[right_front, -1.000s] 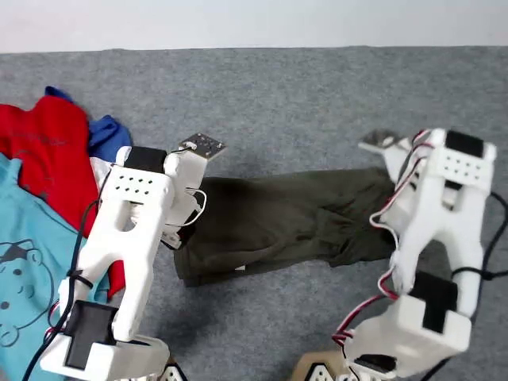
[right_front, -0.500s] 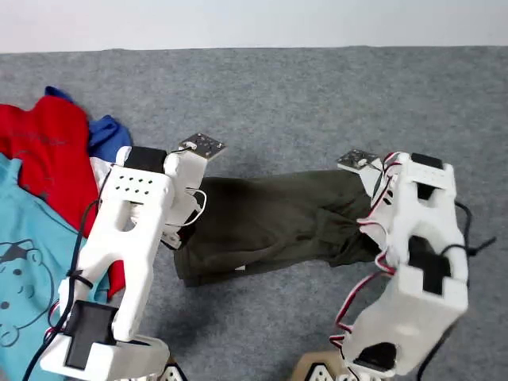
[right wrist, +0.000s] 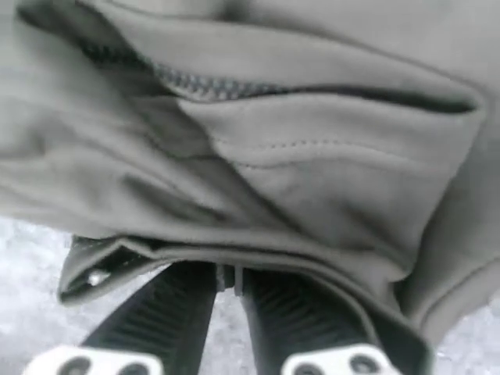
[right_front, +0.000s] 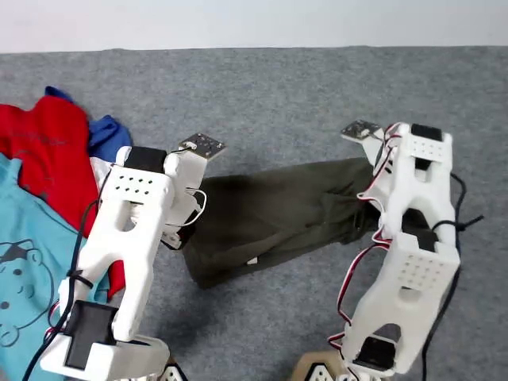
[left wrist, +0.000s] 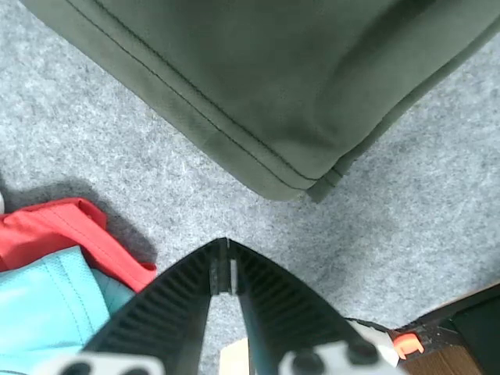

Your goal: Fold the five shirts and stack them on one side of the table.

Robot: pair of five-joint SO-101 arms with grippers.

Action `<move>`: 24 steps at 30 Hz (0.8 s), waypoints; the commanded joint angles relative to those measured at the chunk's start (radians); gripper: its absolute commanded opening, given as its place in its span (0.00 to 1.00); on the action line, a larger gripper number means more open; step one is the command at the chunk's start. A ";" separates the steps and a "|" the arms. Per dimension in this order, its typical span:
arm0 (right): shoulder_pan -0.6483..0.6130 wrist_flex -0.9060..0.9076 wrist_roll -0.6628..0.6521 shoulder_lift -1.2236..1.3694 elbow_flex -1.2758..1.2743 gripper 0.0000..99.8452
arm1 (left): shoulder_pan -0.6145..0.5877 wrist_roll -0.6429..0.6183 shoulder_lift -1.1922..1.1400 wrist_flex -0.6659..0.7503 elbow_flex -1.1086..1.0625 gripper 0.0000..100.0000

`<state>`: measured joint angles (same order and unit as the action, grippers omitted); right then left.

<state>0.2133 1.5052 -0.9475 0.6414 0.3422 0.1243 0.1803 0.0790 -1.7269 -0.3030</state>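
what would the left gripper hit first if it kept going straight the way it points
Most likely the grey table cover, just short of the hem of the olive shirt. The left gripper aims there, though depth is unclear.

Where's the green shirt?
In the high view the green shirt lies on the table between the left arm and right arm, right of the red shirt.

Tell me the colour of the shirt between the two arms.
It's a dark olive-green cloth shirt, best in high view.
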 commanded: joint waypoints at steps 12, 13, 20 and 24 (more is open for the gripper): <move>-0.012 0.286 0.005 -0.087 0.091 0.13 | 0.003 -0.002 0.048 -0.015 0.007 0.00; -0.012 0.285 0.003 -0.113 0.072 0.13 | 0.003 -0.002 0.048 -0.015 0.007 0.00; -0.059 0.283 0.060 -0.285 -0.061 0.17 | -0.002 -0.002 0.048 -0.011 0.007 0.00; -0.087 0.283 0.169 -0.348 -0.132 0.22 | -0.003 0.000 0.048 0.000 0.007 0.00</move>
<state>0.1504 1.7492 -0.8493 0.3867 0.2271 0.1243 0.1803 0.0790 -1.7269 -0.3030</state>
